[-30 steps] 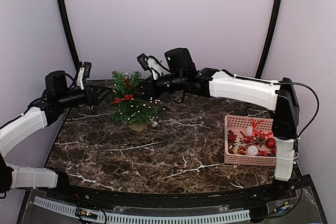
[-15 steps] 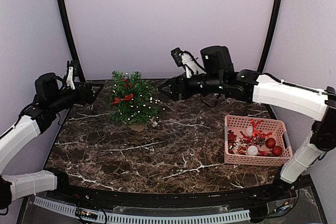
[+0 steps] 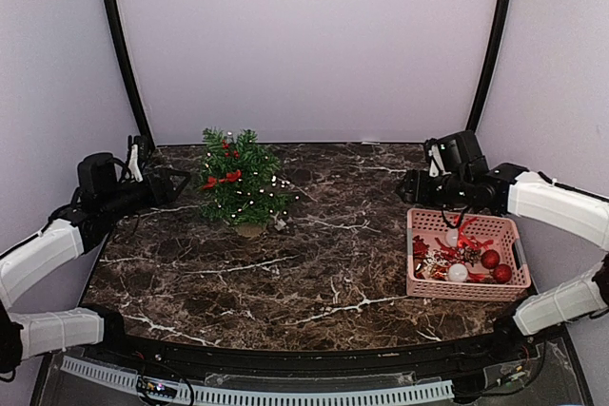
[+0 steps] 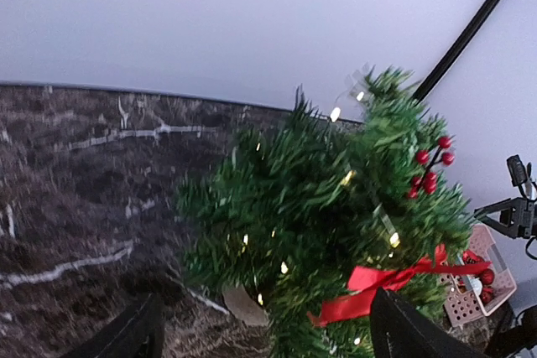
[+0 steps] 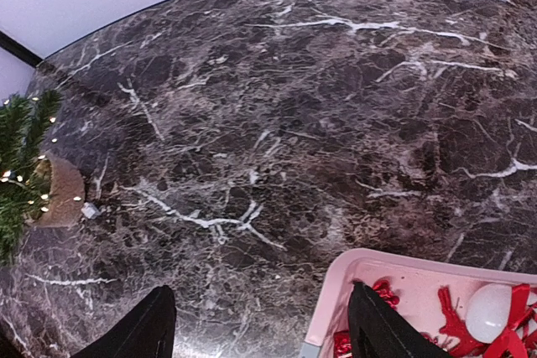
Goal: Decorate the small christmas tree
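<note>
Top view: we see the small christmas tree (image 3: 240, 178) upright at back-left of the marble table (image 3: 314, 273). Left gripper (image 3: 173, 182) sits just beside it, not touching; right gripper (image 3: 407, 187) is well apart, by the pink basket (image 3: 423, 221).
Left wrist: jaws spread wide, nothing btwn them; tree w/ red bow (image 4: 377, 281) ahead.
Right wrist: jaws wide, empty; basket corner below, tree at far left edge.

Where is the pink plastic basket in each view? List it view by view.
Top external: pink plastic basket, right side, lower half.
Left wrist: basket small, at lower right edge.
Right wrist: basket at bottom right, cut off by the frame.
Shared landmark: small green artificial Christmas tree, in all three views.
</note>
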### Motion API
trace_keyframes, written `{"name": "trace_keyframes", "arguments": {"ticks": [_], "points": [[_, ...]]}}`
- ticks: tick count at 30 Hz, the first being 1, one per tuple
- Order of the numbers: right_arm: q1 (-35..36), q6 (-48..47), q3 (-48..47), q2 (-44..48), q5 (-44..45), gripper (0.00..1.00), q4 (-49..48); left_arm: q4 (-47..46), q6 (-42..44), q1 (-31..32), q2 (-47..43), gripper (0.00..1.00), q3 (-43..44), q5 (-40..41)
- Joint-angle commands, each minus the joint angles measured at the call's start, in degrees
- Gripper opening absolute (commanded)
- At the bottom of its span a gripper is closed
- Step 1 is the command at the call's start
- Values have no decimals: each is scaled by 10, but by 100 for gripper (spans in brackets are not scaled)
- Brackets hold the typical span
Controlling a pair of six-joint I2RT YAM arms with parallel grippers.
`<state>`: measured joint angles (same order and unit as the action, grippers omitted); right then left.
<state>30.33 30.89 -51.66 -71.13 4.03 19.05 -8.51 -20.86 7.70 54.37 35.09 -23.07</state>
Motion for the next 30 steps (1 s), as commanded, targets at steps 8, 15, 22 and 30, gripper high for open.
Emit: {"name": "trace_keyframes", "arguments": {"ticks": [8, 15, 22, 30], "points": [[-146, 31, 34, 44, 86, 69, 71, -25, -131, -3, -50, 86, -106, -7], [-219, 61, 127, 95, 47, 61, 48, -6, -114, -3, -45, 86, -91, -12], [-229, 72, 186, 109, 21, 48, 6, 0, -102, -3, -42, 86, -79, -19], [-229, 52, 194, 69, 10, 31, -33, 15, -93, -3, -45, 86, -69, -22]]}}
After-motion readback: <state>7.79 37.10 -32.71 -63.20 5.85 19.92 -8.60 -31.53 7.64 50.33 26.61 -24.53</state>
